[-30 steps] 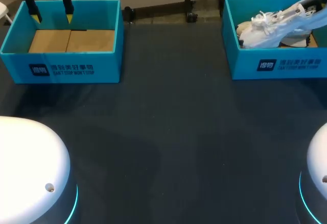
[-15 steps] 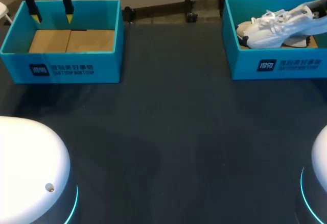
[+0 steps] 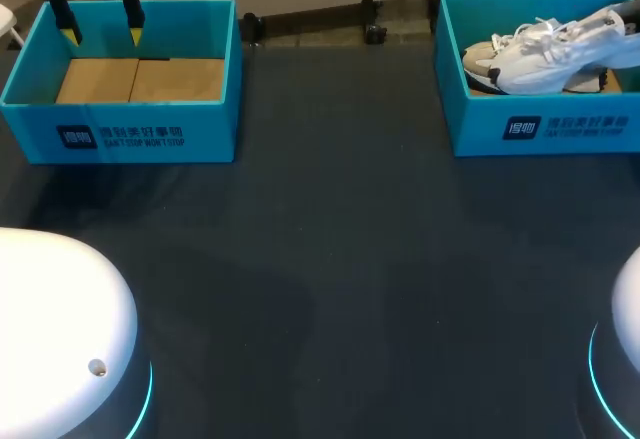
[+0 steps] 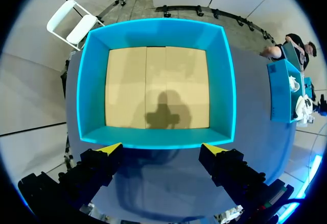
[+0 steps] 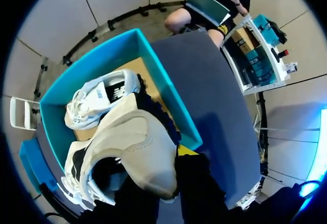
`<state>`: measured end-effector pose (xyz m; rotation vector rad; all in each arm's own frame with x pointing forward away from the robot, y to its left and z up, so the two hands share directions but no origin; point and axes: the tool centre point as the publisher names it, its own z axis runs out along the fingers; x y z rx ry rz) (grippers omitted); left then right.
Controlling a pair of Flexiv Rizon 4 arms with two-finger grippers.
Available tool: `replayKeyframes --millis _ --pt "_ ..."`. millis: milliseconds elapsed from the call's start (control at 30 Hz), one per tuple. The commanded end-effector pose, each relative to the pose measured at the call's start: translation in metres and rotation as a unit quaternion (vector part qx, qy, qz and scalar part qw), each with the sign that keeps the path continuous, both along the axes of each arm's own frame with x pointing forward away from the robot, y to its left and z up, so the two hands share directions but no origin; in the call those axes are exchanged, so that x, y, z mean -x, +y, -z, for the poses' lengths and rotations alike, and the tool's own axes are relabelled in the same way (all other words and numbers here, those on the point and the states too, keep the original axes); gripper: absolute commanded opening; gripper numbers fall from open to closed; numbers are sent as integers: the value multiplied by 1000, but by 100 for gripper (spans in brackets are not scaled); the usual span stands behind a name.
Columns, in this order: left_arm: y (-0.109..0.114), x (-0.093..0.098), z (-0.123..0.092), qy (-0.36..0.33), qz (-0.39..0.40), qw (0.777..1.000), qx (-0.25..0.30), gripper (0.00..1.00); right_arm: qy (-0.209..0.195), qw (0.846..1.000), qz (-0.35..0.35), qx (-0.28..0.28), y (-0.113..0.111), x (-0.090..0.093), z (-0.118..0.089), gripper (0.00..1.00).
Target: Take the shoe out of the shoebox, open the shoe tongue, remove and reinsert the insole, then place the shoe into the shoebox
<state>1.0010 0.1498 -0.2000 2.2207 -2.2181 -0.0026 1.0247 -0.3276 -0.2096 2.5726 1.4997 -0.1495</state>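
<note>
The white lace-up sneaker [image 3: 545,54] sits tilted over the open teal cardboard shoebox [image 3: 540,129], its heel clenched in the right gripper [image 5: 166,183]. A second white sneaker [image 5: 102,99] lies inside that shoebox. Well apart from the shoebox across the dark counter [image 3: 330,259], the left gripper [image 3: 100,21] hovers released, fingers spread, over a brown-floored teal box [image 3: 130,134].

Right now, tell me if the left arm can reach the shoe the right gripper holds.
Probably not: the left gripper hangs open over the left shoebox; the shoe is across the table, clamped in the right gripper.
</note>
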Motion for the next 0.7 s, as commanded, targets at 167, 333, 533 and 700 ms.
replayKeyframes --millis 167,333,533,700 --pt "0 0 0 0 0 1000 0 100 29 999 24 9 4 -11 -29 0" --pt "0 0 0 0 0 1000 0 100 34 999 41 9 9 -7 -42 0" --pt "0 0 0 0 0 1000 0 100 42 997 58 3 18 3 -62 0" --pt "0 0 0 0 0 1000 0 100 55 994 100 -2 26 17 -76 0"
